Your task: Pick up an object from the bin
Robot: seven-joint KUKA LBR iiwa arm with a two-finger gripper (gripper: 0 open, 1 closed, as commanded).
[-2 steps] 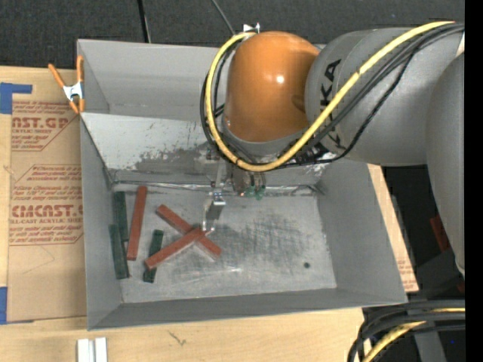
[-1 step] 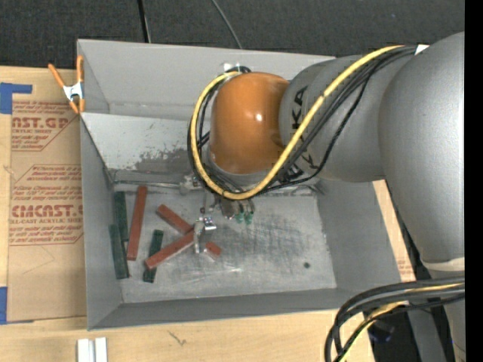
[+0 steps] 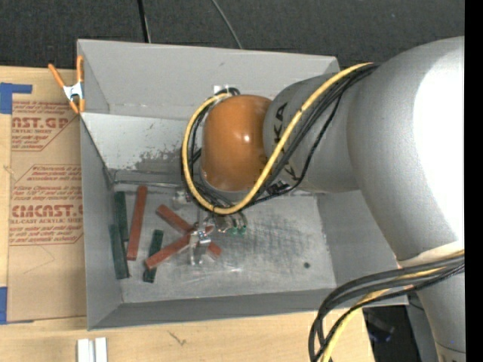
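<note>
Hovering: gripper (image 3: 199,249) over crossed red sticks (image 3: 166,255) (ctr-left).

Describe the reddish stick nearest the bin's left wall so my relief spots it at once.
Start at the bin's left wall, where dark green sticks lie alongside it. Just right of them is the red-brown stick, nearly parallel to them. Unlike the red-brown sticks crossing by the gripper, it lies alone and uncrossed.
</note>
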